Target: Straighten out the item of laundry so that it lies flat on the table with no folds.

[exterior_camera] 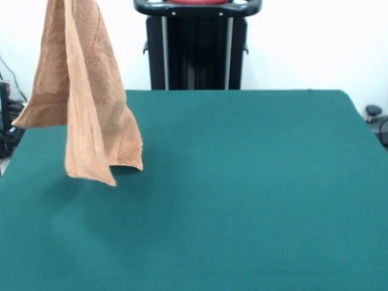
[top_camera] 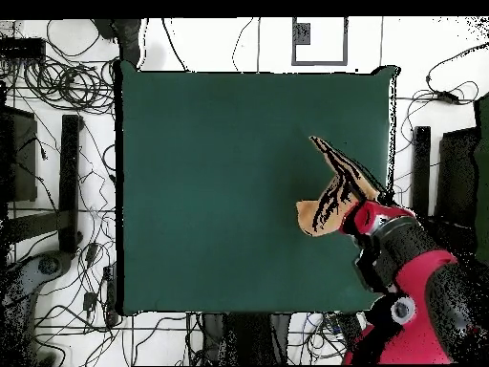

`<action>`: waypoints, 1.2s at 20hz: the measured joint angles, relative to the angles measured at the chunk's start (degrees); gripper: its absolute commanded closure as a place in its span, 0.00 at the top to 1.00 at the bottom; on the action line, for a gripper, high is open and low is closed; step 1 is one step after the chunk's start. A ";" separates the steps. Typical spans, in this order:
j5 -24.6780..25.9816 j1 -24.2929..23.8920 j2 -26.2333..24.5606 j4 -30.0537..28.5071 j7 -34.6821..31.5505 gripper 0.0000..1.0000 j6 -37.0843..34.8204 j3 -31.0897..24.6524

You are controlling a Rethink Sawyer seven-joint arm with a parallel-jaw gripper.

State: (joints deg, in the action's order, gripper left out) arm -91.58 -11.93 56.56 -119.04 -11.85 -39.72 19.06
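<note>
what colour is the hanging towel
Light orange-tan, plain terry; the towel shows best in the front view.

Arm reaching in from the base side.
The red and black arm [top_camera: 411, 277] stretches out over the table's edge; its gripper is seen from overhead, holding the towel.

Even, bright, diffuse light, no glare. The towel [exterior_camera: 85, 97] casts a faint soft shadow on the table [exterior_camera: 242, 194] beneath it. The front view is slightly soft overall.
</note>
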 measured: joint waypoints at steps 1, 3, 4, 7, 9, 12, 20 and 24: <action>-0.84 0.00 -0.28 -0.03 0.87 0.00 0.00 -0.24; -2.15 0.02 -0.84 -0.07 2.74 0.00 0.00 -0.70; -2.94 0.19 -1.32 -0.25 5.10 0.00 0.00 -1.05; -2.98 1.22 -1.31 -0.88 7.74 0.00 0.30 -0.98; -2.60 3.35 -0.28 -1.87 7.95 0.00 1.64 -0.46; 0.99 7.14 1.69 -2.98 7.79 0.00 4.46 1.43; 32.21 26.03 -0.74 3.11 -6.61 0.00 1.23 22.76; 41.24 30.42 -2.62 7.04 -17.82 0.00 -6.58 30.45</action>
State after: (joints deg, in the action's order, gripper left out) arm -50.34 18.49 53.95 -112.00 -29.67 -46.30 49.51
